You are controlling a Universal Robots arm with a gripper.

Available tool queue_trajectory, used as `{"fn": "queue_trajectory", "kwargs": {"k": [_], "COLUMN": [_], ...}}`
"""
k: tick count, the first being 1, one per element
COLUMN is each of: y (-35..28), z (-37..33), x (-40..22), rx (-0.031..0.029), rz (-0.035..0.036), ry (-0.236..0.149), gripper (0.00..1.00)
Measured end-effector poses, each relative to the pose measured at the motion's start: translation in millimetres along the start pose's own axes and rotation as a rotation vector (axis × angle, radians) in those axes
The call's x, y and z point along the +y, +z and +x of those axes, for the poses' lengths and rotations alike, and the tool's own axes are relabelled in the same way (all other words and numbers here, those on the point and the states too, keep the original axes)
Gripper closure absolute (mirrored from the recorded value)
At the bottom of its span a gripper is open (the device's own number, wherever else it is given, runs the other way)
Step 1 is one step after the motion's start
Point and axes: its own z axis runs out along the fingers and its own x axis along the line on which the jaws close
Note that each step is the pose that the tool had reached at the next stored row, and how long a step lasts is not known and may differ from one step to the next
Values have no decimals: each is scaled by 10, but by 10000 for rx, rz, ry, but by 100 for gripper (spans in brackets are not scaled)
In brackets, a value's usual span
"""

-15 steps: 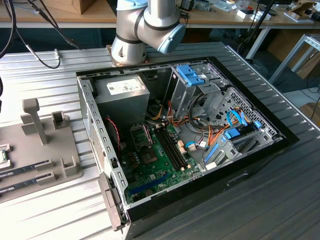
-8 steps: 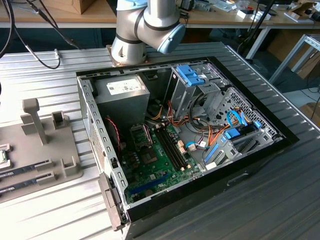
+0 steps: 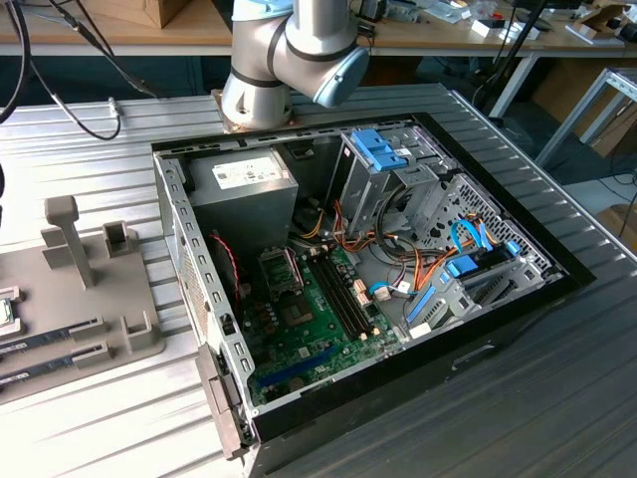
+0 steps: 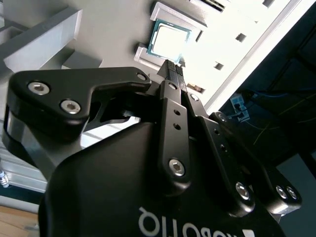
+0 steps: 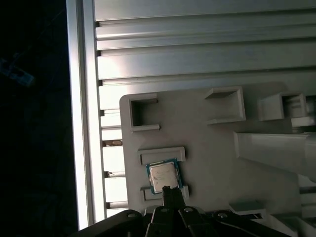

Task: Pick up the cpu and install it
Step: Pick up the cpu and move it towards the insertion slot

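The cpu (image 5: 163,176) is a small square chip with a silvery top and a green rim. It lies flat in a pocket of a grey holder plate (image 5: 217,148) that sits on the ribbed metal table. In both wrist views my gripper (image 5: 168,189) hangs over the chip's edge with its two black fingers pressed together and nothing between them. In the second wrist view the cpu (image 4: 169,42) lies just beyond my gripper (image 4: 173,66). In the exterior view the cpu (image 3: 5,309) sits at the far left edge.
An open computer case (image 3: 358,259) lies on the table with its green motherboard (image 3: 309,319) and the socket (image 3: 281,269) exposed. A grey power-supply box (image 3: 244,194) sits in the case's back corner. Memory sticks (image 3: 45,339) rest on the holder plate (image 3: 129,334).
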Motion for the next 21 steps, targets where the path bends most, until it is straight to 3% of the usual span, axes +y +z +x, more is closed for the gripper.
{"fn": "queue_trajectory", "kwargs": {"k": [21], "y": [129], "z": [4], "x": [7], "rx": [0], "rz": [0], "ry": [-1], "gripper": [89]}}
